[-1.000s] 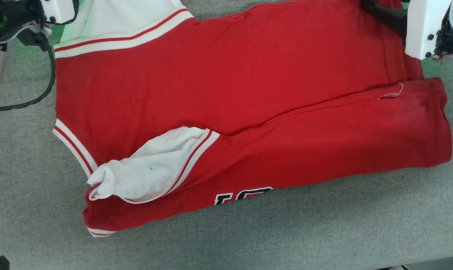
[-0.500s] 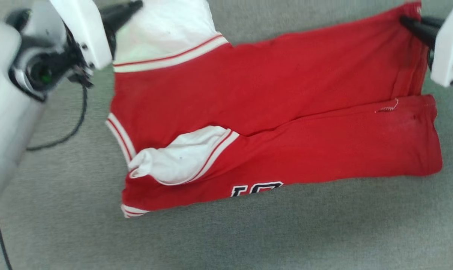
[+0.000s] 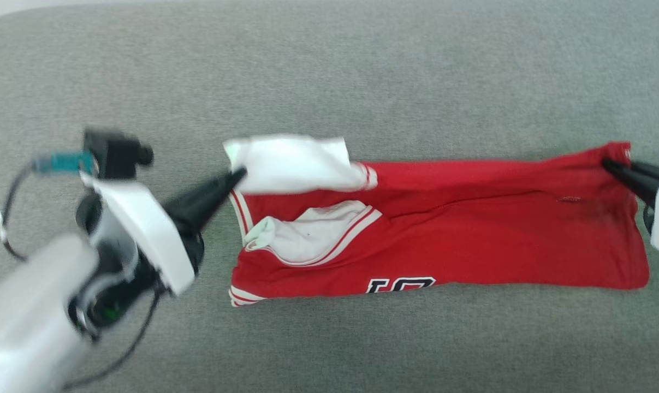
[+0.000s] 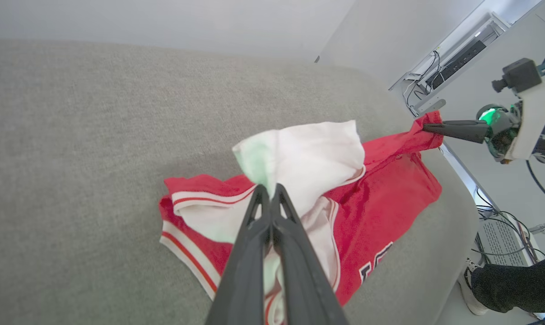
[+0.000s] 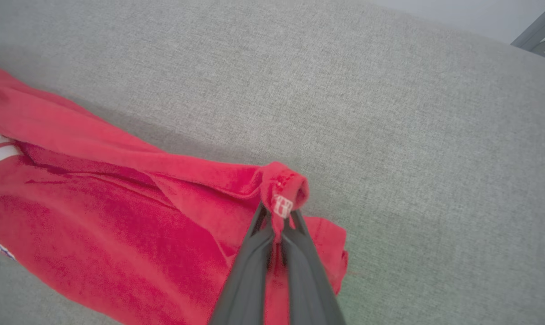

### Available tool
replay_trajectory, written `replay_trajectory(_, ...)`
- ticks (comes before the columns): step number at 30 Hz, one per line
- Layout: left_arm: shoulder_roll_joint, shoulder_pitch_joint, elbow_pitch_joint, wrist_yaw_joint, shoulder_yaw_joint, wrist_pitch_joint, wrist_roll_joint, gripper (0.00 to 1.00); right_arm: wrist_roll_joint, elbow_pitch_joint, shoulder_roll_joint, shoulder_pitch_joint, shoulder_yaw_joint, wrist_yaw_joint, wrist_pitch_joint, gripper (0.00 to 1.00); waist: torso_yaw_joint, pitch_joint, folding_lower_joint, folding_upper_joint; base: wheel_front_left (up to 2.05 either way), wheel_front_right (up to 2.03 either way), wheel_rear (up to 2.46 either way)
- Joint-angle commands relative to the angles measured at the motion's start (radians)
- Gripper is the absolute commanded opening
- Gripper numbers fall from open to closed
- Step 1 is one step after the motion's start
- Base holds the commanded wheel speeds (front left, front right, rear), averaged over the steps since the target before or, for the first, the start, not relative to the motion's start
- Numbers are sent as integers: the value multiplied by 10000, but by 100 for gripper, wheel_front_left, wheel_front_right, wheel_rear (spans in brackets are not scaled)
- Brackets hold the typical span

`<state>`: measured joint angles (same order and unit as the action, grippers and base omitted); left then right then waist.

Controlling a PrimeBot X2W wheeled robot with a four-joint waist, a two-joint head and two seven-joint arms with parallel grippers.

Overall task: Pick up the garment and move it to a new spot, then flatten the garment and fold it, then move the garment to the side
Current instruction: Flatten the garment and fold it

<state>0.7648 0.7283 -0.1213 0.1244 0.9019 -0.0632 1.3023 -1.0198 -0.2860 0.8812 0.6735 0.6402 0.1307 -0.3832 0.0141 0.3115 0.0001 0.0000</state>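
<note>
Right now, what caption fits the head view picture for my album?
Left end effector and right end effector hold the garment over grey surface.
</note>
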Motion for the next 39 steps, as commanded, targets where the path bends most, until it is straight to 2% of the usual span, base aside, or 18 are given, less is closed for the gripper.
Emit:
replay_trajectory(1, 111, -337, 181, -126, 25, 230, -64, 0, 20, 142, 74, -334, -156, -1, 104, 0, 144, -125, -1, 0, 0, 0, 0)
replay_trajectory(4, 237, -1178, 645, -351, 168, 746, -162, 0, 80, 445, 194, -1126, -687, -2, 210, 0, 241, -118, -1, 0, 0, 0, 0)
replay_trajectory(10, -50, -2070, 710, -478, 470, 1209, -95, 0, 364, 391, -39, -2384, -1624, -2, 169, 0, 405, -2, -1, 0, 0, 0, 0)
replay_trajectory(16, -541, -2210, -207, -363, 710, 1288, -165, 0, 1001, 21, -601, -2779, -2053, -2, 134, 0, 361, 176, -1, 0, 0, 0, 0)
replay_trajectory(22, -1109, -2006, -1754, -211, 936, 1653, -525, 0, 1673, -385, -1507, -2761, -2186, -1, 51, 0, 215, 298, -1, 0, 0, 0, 0)
replay_trajectory(25, -1265, -2011, -2119, -147, 889, 1902, -474, 16, 1771, -362, -1647, -2759, -2240, -1, -16, 0, 151, 242, -1, 0, 0, 0, 0)
replay_trajectory(26, -1282, -2016, -2203, -120, 862, 2004, -477, 24, 1820, -325, -1640, -2771, -2269, -1, 16, 26, 142, 197, -1, 0, 0, 0, 0)
replay_trajectory(27, -1273, -2022, -2263, -98, 868, 2098, -549, 36, 1822, -283, -1645, -2775, -2359, -1, 111, 47, 137, 151, -1, 0, 0, 0, 0)
replay_trajectory(28, -1257, -2044, -2295, -82, 878, 2222, -643, 43, 1830, -231, -1659, -2791, -2449, -1, 147, 98, 131, 102, -1, 0, 0, 0, 0)
replay_trajectory(29, -1269, -2107, -2331, -74, 820, 2403, -658, 55, 1820, -179, -1668, -2828, -2522, -1, 136, 100, 128, 37, -1, 0, 0, 0, 0)
replay_trajectory(30, -1284, -2198, -2348, -71, 758, 2551, -657, 80, 1754, -150, -1685, -2904, -2652, -1, 98, 100, 134, -43, -1, 0, 0, 0, 0)
replay_trajectory(31, -1296, -2289, -2324, -68, 710, 2695, -673, 98, 1671, -124, -1710, -2979, -2802, -1, 67, 100, 141, -100, -1, 0, 0, 0, 0)
replay_trajectory(39, -1834, -3296, -2012, -237, -283, 3275, -710, 100, 1605, -191, -1452, -3750, -3914, -1, -449, 100, 640, -402, -1, 0, 0, 0, 0)
